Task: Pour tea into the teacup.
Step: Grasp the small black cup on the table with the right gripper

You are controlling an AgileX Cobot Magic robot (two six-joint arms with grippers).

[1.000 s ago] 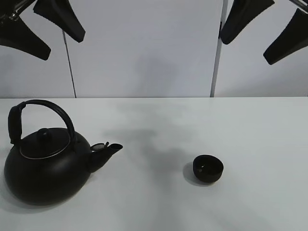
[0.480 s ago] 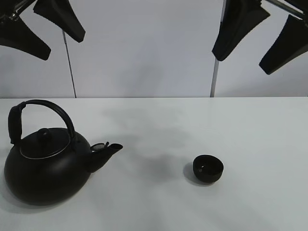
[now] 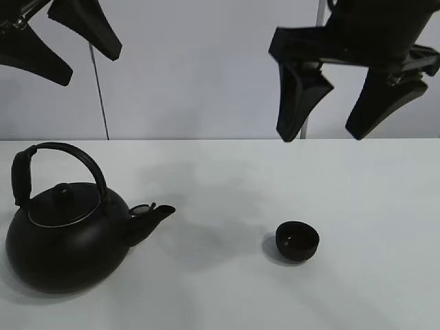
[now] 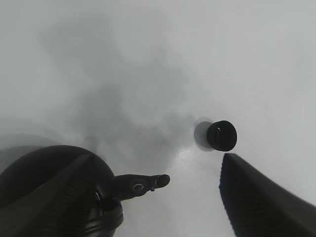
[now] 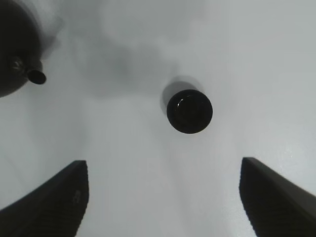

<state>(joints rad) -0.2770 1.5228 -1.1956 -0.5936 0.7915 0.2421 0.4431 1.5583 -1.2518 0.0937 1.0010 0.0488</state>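
While the left gripper (image 3: 91, 67) and right gripper (image 3: 320, 137) hang spread wide, holding nothing, I note the teacup (image 3: 297, 240) right of the kettle (image 3: 65, 237), well apart.

Open table (image 3: 220, 282) apparently rings the teacup (image 3: 297, 240); the kettle (image 3: 65, 240) stands well apart.
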